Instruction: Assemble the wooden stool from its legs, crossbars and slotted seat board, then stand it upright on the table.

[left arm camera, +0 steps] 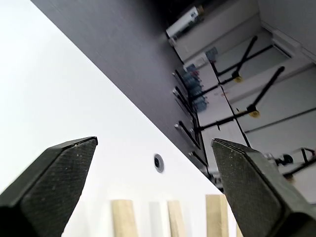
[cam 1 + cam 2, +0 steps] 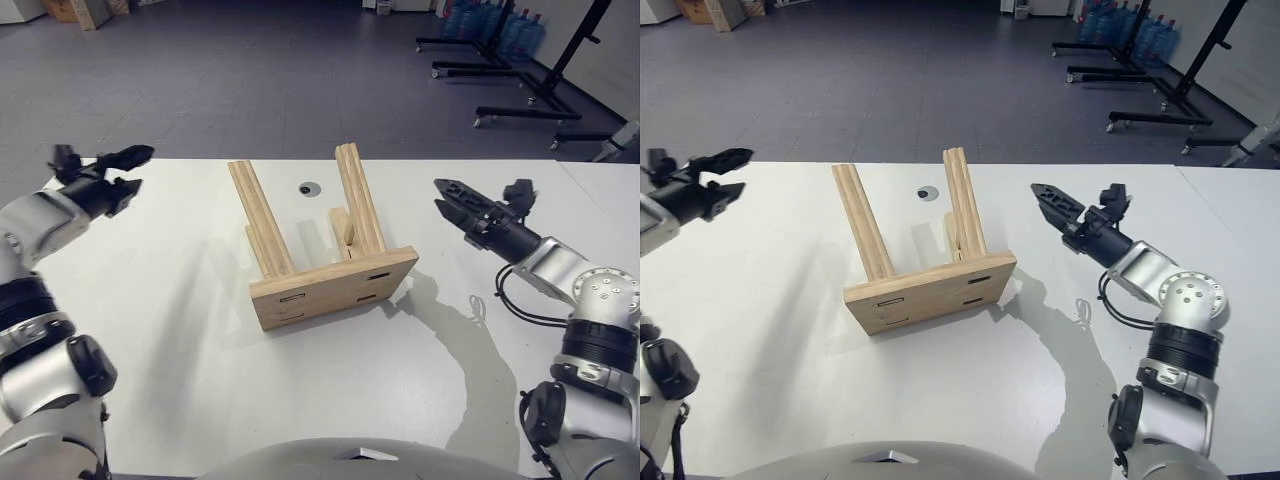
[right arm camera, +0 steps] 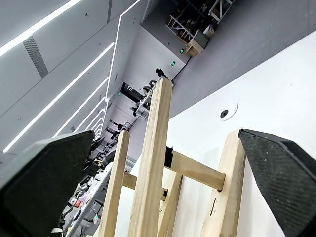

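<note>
The left gripper [image 2: 142,168] hangs above the white table [image 2: 180,330] with its fingers spread wide and nothing between them. The right gripper [image 2: 440,194] is likewise parted and empty. The wooden stool [image 2: 320,250] lies on its side between the two, well apart from each, with its slotted seat board [image 2: 335,288] toward the robot. Its legs [image 2: 262,218] point away, and a crossbar [image 3: 197,170] shows on the right gripper's side.

Pale wooden stool [image 2: 930,291] — assembled, on its side mid-table; slotted seat board [image 2: 335,288] faces robot, legs [image 2: 262,218] pointing away.
</note>
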Tool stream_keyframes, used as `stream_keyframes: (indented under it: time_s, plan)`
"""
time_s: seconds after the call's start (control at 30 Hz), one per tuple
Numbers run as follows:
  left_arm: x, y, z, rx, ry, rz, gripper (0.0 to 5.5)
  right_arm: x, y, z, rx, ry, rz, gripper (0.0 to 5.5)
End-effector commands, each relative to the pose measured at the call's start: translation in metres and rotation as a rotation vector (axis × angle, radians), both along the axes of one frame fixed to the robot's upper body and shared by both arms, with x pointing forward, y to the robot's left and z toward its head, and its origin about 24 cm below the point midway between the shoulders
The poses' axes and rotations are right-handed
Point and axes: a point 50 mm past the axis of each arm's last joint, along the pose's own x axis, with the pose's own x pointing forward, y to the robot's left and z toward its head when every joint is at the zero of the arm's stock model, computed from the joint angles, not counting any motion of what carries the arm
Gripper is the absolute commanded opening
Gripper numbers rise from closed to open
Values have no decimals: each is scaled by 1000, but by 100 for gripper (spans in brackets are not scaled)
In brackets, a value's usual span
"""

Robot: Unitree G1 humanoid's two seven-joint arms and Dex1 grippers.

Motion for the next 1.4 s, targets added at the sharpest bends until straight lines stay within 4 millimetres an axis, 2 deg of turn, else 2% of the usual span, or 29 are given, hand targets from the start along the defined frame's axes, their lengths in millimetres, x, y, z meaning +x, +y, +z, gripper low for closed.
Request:
stream_keyframes:
  time_s: [0.03, 0.07, 0.13, 0.17, 0.2, 0.23, 0.3, 0.37, 0.43, 0.53, 0.63, 0.77, 0.93, 1.07, 1.2, 1.4]
  plan:
    - [-42, 20, 12, 281, -98, -127, 423, -19, -21, 3, -236, -65, 47, 537]
    - [-63, 12, -1, 427, -133, -280, 423, -29, -25, 1, -342, -97, 105, 537]
    - [-108, -9, -38, 554, -115, -634, 423, -52, -34, -6, -521, -137, 257, 537]
    - [-133, -19, -53, 548, -114, -807, 423, -63, -41, -8, -605, -156, 344, 537]
    - [-147, -26, -61, 569, -140, -907, 423, -70, -46, -11, -669, -164, 415, 537]
    - [-153, -38, -69, 616, -156, -1019, 423, -74, -48, -14, -715, -172, 491, 537]
    - [-148, -72, -83, 687, -204, -1178, 423, -73, -39, -29, -763, -190, 640, 537]
    - [-148, -101, -94, 740, -280, -1280, 423, -63, -24, -45, -765, -219, 750, 537]
    - [-142, -119, -101, 783, -356, -1272, 423, -50, -11, -58, -770, -248, 793, 537]
    - [-127, -129, -112, 883, -383, -1219, 446, -32, 1, -73, -785, -264, 783, 540]
    - [-111, -122, -122, 962, -345, -1119, 487, -18, 3, -77, -802, -276, 714, 540]
    - [-106, -120, -128, 946, -327, -1036, 539, -10, 2, -78, -781, -297, 655, 540]
    - [-107, -144, -128, 823, -375, -1023, 539, -2, 20, -74, -715, -370, 638, 540]
    - [-103, -156, -119, 713, -426, -1015, 539, 1, 35, -72, -672, -429, 638, 540]
    - [-101, -148, -115, 710, -416, -1008, 526, 2, 45, -70, -640, -461, 662, 540]
    - [-93, -126, -123, 798, -374, -1034, 433, -19, 39, -74, -608, -441, 711, 427]
